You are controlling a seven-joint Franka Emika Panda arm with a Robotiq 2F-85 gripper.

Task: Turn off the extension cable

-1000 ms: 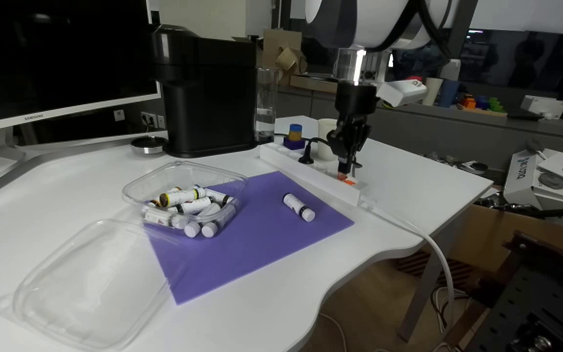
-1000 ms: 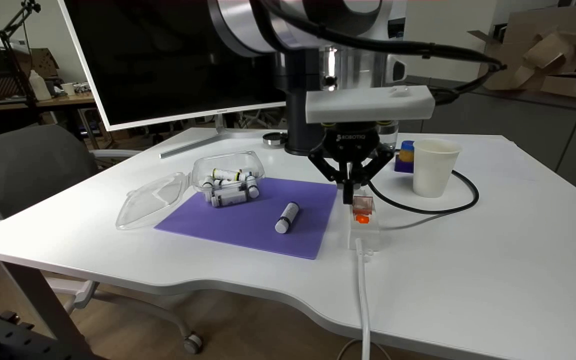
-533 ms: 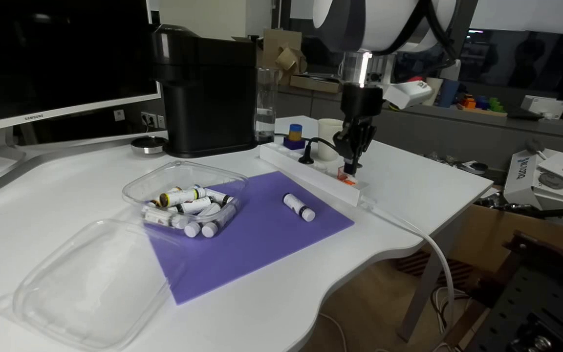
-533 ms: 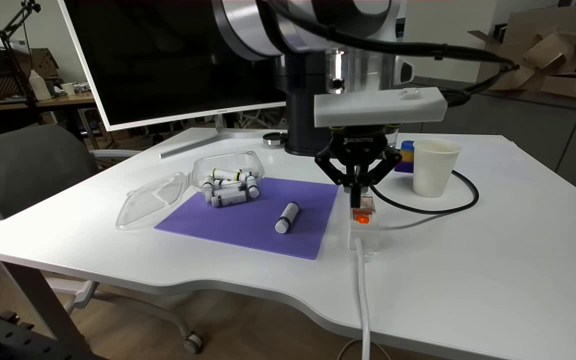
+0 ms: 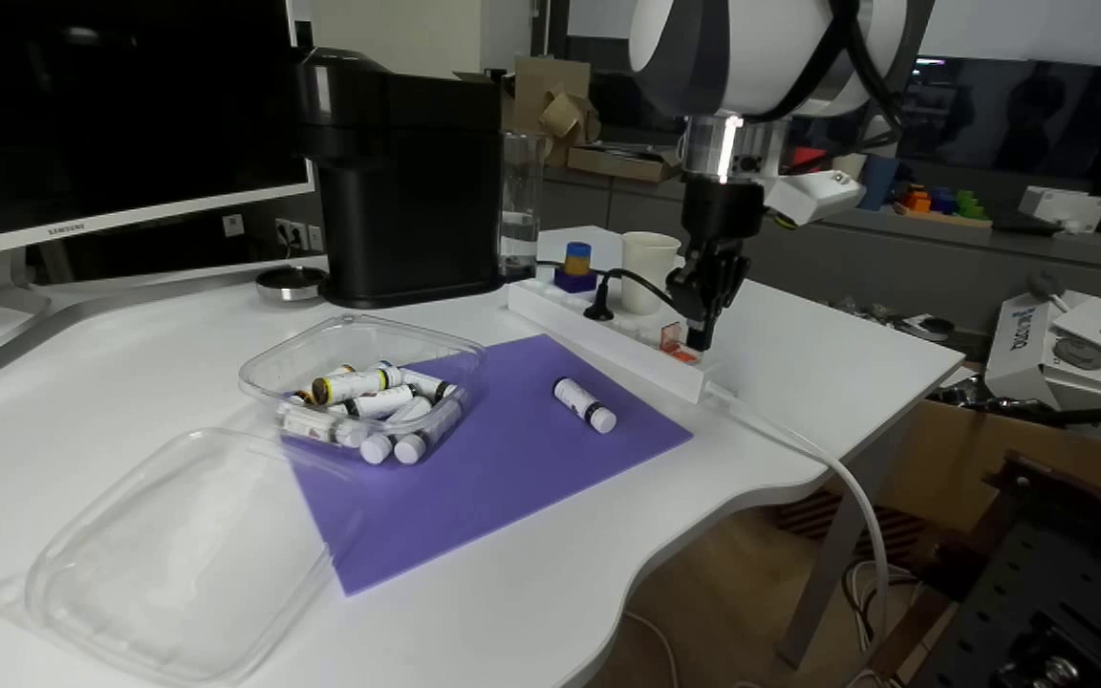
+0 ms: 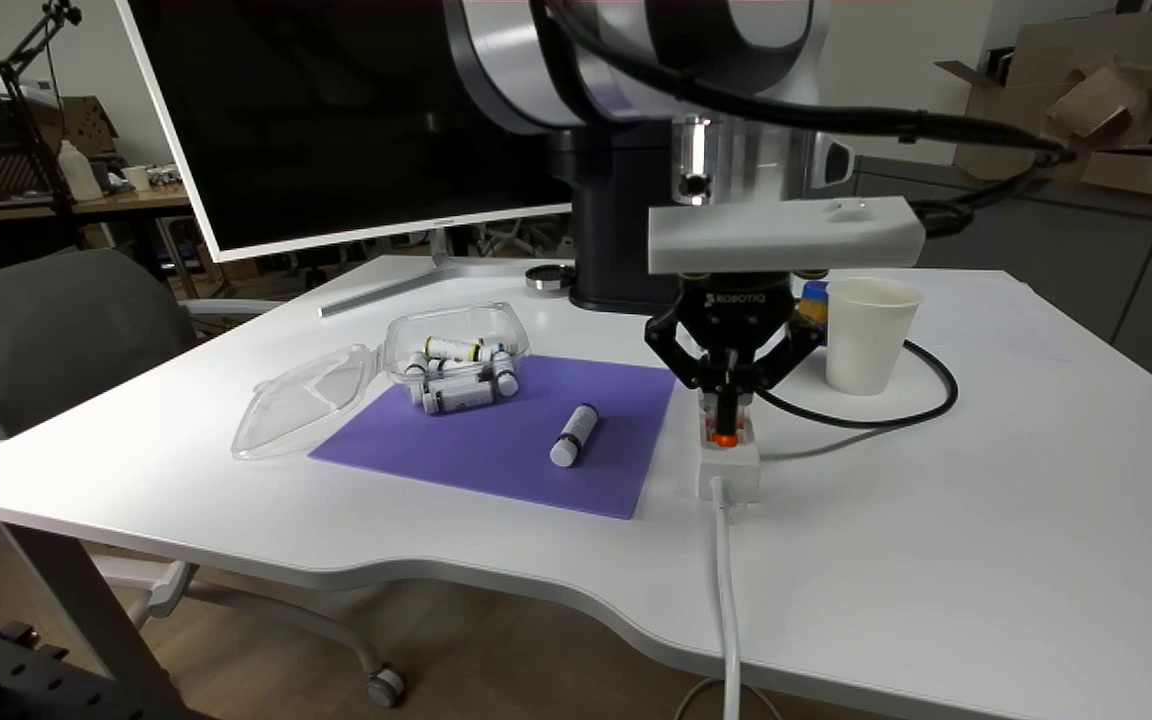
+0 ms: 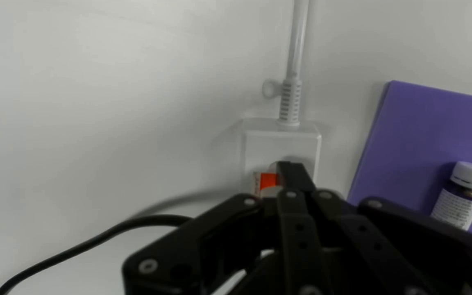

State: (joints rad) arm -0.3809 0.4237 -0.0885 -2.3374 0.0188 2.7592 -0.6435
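The extension cable [image 5: 598, 342], a flat white power strip, lies along the table and also shows in the wrist view [image 7: 277, 143]. Its orange-red switch [image 5: 684, 356] is near the lead end; a translucent red flap [image 5: 670, 334] stands up beside it. A black plug [image 5: 598, 308] sits in the strip. The white lead [image 6: 726, 590] runs over the table edge. My gripper [image 5: 700, 342] is shut and empty, pointing down at the switch. In the wrist view my gripper [image 7: 290, 164] hides part of the switch [image 7: 268, 180]. I cannot tell whether the fingertips touch it.
A white cup [image 6: 866, 335] stands beside the strip, with a black cord [image 6: 896, 420] looping past it. A small block stack [image 5: 576, 268] is at the strip's far end. A purple mat [image 5: 493, 449] with a small white bottle [image 5: 584, 404] lies alongside. A black appliance [image 5: 407, 191] stands behind.
My gripper has moved along the strip toward the lead end and lower, from by the red flap to over the switch. The flap now shows unobstructed in an exterior view. The gripper stayed shut.
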